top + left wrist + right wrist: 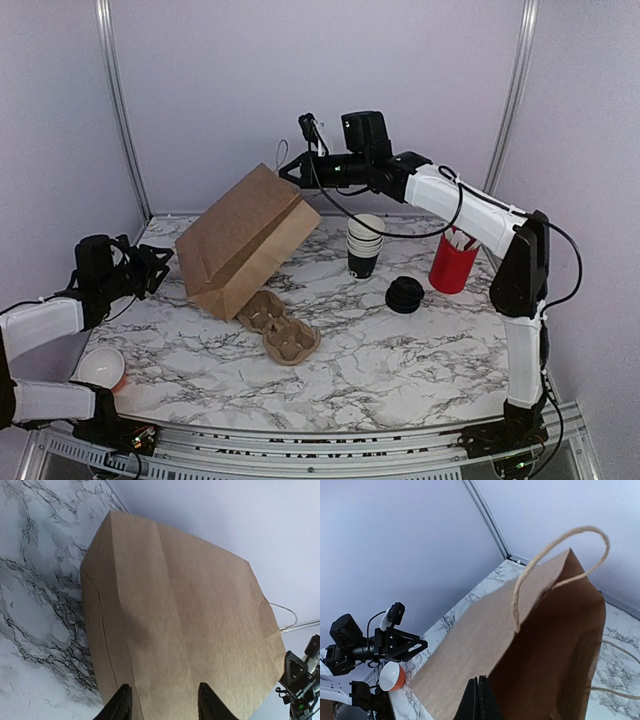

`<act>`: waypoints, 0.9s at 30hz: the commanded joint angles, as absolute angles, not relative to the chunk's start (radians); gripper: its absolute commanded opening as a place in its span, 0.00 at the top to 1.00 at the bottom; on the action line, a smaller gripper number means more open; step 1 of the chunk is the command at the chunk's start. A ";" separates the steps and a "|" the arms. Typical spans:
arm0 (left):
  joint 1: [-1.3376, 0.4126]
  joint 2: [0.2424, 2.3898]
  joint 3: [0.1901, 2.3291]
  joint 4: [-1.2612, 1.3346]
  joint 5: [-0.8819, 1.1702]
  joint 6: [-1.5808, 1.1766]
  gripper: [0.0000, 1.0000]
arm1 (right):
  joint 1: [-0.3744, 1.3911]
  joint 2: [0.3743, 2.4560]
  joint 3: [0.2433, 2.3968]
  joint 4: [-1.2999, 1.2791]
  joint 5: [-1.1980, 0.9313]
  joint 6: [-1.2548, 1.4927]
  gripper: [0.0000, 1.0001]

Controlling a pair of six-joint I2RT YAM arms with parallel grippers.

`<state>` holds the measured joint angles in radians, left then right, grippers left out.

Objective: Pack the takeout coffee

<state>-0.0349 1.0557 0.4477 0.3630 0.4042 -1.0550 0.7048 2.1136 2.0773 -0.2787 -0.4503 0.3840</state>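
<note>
Right gripper (479,696): fingers pressed together on the top rim of the paper bag (245,240), pinching one wall at the mouth. Twine handle (555,545) loops up just beside the grip.

Bag hangs tilted from that grip, mouth high toward the back wall, bottom end low over the table (400,350). The bottom end overlaps the far end of the pulp cup carrier (285,330); cannot tell whether they touch. From the right wrist only brown inner walls show; the bag floor is hidden.

Left gripper (164,687): fingers apart, nothing between them, aimed at the bag's broad side near its bottom. In the top view it sits close to the bag but apart from it.

Black cup lids: low stack, lying on the table, outside the bag and well to its right. It stands between the stack of mostly white cups (364,245) and the red cup (453,262), nearer the front than both.

Orange cup (100,368), white inside, lies by the left arm base
</note>
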 commanded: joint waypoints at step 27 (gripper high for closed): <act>-0.310 1.134 0.585 0.145 0.146 -0.839 0.29 | 0.612 1.591 1.203 -0.084 -0.270 0.370 0.00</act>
<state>-0.2821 1.1542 0.5945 0.2516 0.1970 -0.8955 0.6731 1.6814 1.3346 -0.3141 -0.1993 0.2306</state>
